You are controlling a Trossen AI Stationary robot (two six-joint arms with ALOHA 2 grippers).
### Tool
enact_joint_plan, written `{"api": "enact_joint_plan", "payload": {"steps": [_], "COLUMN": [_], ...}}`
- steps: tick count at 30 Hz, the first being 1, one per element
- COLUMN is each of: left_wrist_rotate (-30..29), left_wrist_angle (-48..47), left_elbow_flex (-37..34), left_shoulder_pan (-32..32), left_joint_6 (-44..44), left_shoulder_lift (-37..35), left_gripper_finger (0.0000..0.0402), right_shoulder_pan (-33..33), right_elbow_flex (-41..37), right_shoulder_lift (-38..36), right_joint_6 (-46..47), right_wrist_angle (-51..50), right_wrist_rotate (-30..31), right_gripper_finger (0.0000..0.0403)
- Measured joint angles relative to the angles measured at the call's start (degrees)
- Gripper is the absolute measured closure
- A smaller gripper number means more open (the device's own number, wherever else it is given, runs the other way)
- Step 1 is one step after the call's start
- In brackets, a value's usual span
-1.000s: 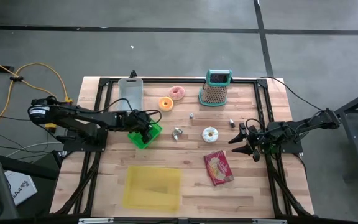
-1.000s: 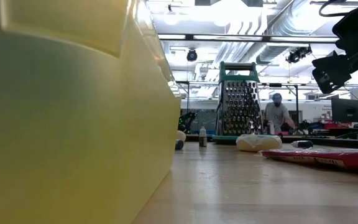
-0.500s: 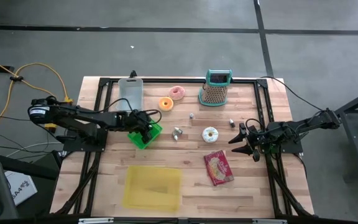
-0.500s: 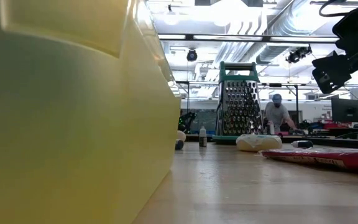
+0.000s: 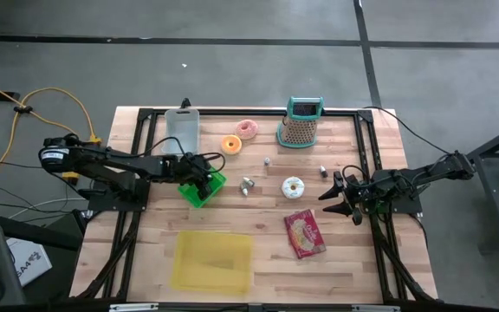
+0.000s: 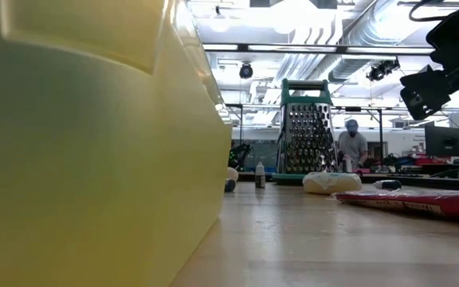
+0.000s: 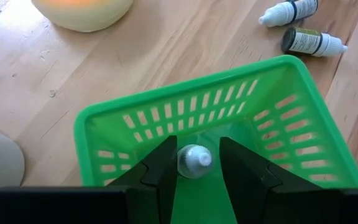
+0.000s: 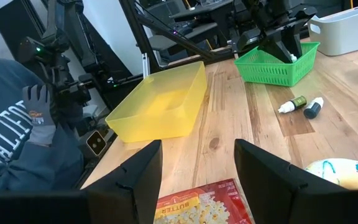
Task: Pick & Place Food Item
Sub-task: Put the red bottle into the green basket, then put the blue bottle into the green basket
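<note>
A green slotted basket (image 5: 217,181) (image 7: 185,84) stands on the wooden table left of centre. My left gripper (image 5: 203,185) (image 7: 197,147) reaches down into it at a slant, fingers apart. A small clear bottle with a white cap (image 7: 193,160) sits between them inside the basket, with a visible gap to one finger. My right gripper (image 5: 334,196) (image 8: 197,155) waits open at the table's right side, level, with nothing between its fingers. My left gripper's fingers stand on either side of the bottle's cap end (image 7: 199,160), coming from above at a slant. One finger (image 7: 166,168) lies right beside the bottle; whether it touches, I cannot tell. The other finger (image 7: 241,171) is clear of it.
A yellow bin (image 5: 213,260) stands near the front edge. An orange doughnut (image 5: 230,145), pink doughnut (image 5: 247,129), white doughnut (image 5: 293,185), red popcorn packet (image 5: 305,232), grater (image 5: 301,123) and loose small bottles (image 5: 248,184) lie about. A person (image 8: 11,143) stands beside the table.
</note>
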Motion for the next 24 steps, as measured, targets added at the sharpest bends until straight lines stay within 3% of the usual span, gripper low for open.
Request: {"api": "enact_joint_plan", "payload": {"steps": [24], "left_wrist_rotate": [-0.2], "left_wrist_angle": [-0.3], "left_elbow_flex": [0.0], "left_shoulder_pan": [1.2], "left_joint_6": [2.2], "left_shoulder_lift": [-1.2], "left_gripper_finger": [0.0285], "right_shoulder_pan": [0.0], "right_elbow_flex": [0.0], "right_shoulder_lift": [0.0], "right_joint_6": [0.0], "right_wrist_angle": [0.0], "right_wrist_rotate": [0.0], "right_gripper_finger": [0.0215]}}
